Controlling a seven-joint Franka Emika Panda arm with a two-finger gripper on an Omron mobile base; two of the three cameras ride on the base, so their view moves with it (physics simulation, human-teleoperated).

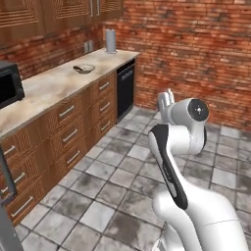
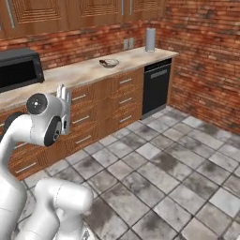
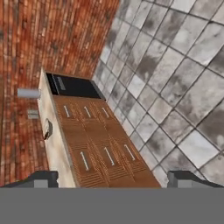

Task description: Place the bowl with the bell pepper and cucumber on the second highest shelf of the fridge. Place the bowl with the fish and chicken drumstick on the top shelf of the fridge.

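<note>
One bowl [image 1: 84, 68] sits on the beige counter [image 1: 54, 83], far down its length; I cannot tell what is in it. The same bowl [image 2: 109, 62] lies well beyond the arm in the right base view, and in the hand view the bowl [image 3: 47, 130] is small and at the left. My gripper [image 1: 167, 97] is raised over the tiled floor, far from the counter and the bowl. Its fingertips [image 3: 41, 179] stand wide apart, so the gripper [image 3: 113, 180] is open and holds nothing. In the right base view the gripper [image 2: 63, 90] tops the folded arm. Only the fridge's edge is in view.
A black microwave [image 2: 18, 70] stands on the counter's near end and a grey cylinder [image 2: 150, 39] at its far end. Drawer fronts [image 1: 68, 132] and a black dishwasher [image 2: 156, 86] line the counter below. Brick walls close the corner. A grey panel edge [image 1: 7, 215] shows at lower left.
</note>
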